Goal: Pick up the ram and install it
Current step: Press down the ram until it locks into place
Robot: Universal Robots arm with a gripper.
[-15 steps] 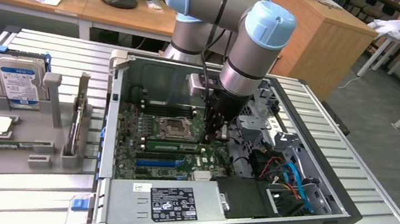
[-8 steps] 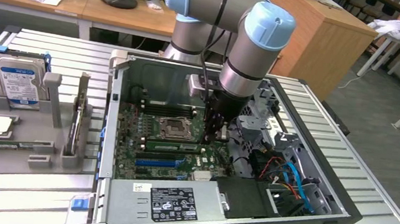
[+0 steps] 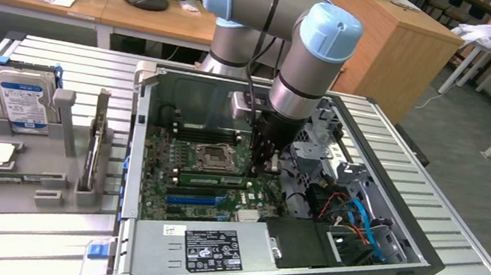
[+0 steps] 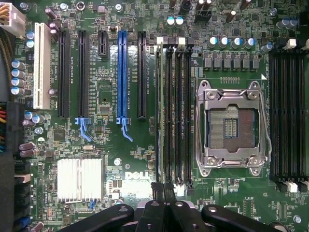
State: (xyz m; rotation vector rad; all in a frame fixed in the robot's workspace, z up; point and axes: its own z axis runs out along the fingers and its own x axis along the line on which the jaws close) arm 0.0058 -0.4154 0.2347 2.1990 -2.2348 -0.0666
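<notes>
So the biggest thing here is the open PC case (image 3: 379,261) lying on its side on a slatted metal table (image 3: 469,270), with the arm (image 3: 313,62) reaching straight down into it. The motherboard (image 3: 155,169) fills the case floor, and the power supply (image 3: 216,244) sits at the near end. Off to the exterior view's left there's a grey holder (image 3: 16,148) with a hard drive (image 3: 22,97) standing in it. On the board you've got the empty CPU socket (image 4: 234,128) with a bank of black slots (image 4: 176,116) right beside it and another bank (image 4: 288,116) on its far side. The ram (image 3: 209,177) is standing on edge in the outermost slot of the first bank, the one furthest from the socket. From the wrist view you're looking right down on its top edge (image 4: 159,116), so it reads as a thin pale line. Its long axis runs parallel to the slots and to the blue PCIe slot (image 4: 121,72), and in the exterior view that's roughly left to right, green face toward the camera. The gripper (image 3: 265,169) hangs just above the ram's end on the exterior view's right. Its fingers (image 4: 155,193) look pressed together with barely a sliver between them and nothing clamped in there, as far as I can see.
</notes>
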